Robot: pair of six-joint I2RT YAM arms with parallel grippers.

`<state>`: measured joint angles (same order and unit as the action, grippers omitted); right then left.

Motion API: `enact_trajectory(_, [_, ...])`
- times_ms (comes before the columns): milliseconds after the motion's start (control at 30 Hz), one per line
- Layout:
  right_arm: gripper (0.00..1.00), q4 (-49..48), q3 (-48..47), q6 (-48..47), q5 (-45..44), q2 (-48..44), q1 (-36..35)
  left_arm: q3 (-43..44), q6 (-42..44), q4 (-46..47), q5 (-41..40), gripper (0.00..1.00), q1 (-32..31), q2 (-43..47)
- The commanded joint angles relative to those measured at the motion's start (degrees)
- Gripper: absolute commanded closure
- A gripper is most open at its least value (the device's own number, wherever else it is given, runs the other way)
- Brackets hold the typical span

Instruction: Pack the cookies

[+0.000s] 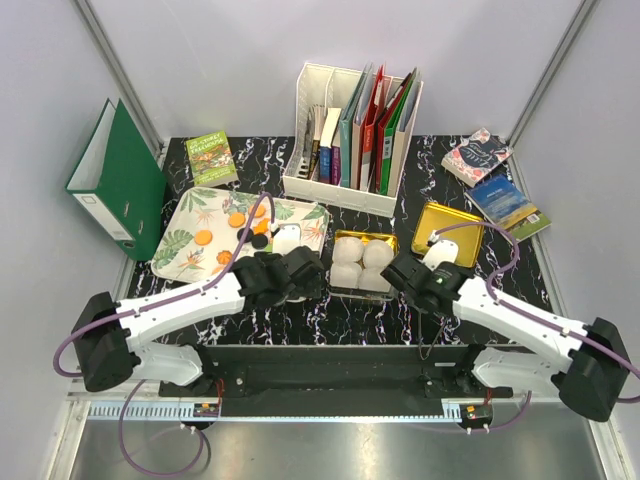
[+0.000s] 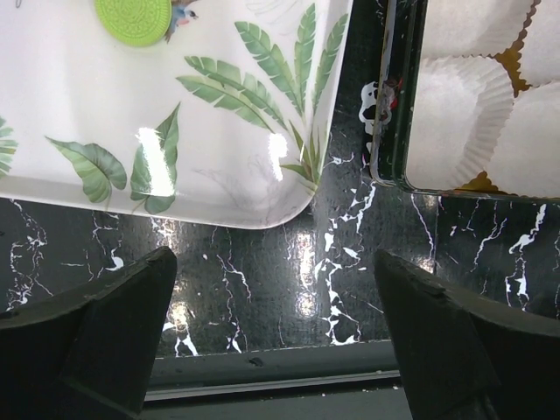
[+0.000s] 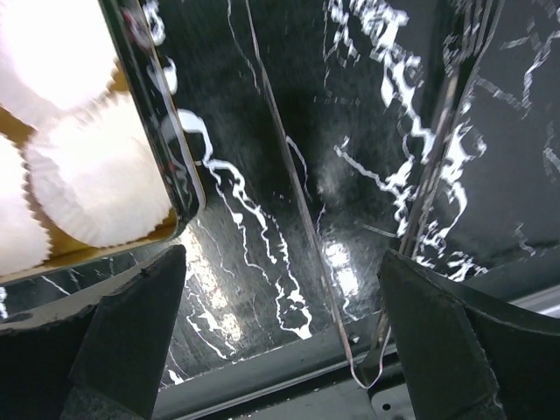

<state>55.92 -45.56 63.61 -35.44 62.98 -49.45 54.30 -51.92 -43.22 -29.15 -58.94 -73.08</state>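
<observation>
The cookies (image 1: 236,220) lay on the leaf-printed tray (image 2: 219,122), just left of the gold tin (image 1: 362,235). A green cookie (image 2: 133,17) sat further in from the tray's rounded corner. Only a narrow strip of dark surface (image 2: 350,227) separated this corner from the tin's edge. The left pincer (image 2: 280,332) hung over that strip, jaws wide apart and empty. The right pincer (image 3: 280,332), also spread wide and holding nothing, was above the metal tongs just right of the tin.

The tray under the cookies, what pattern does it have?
The tray is white with green leaves; left wrist view.
</observation>
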Motion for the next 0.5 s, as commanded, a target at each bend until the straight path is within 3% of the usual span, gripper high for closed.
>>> enact_trajectory(0, [0.00, -1.7, 1.3, 3.7, 3.1, 2.8, 0.1, -1.3, 0.0, 2.9, -0.2, 0.01, -0.2, 4.0])
enact_trajectory(133, [0.01, -3.9, 4.5, 6.3, 3.5, 2.2, 0.1, -3.7, -0.2, 3.9, 0.1, 0.01, -0.2, 7.1])
enact_trajectory(300, [0.26, -6.7, 9.0, 9.9, 5.1, -0.1, 0.1, -6.6, 0.1, 5.1, 0.6, 0.01, -0.2, 11.0])
enact_trajectory(467, [0.31, -7.9, 11.2, 12.1, 5.4, 1.9, 0.0, -7.6, 0.2, 6.0, 1.1, 0.01, -0.2, 12.3])
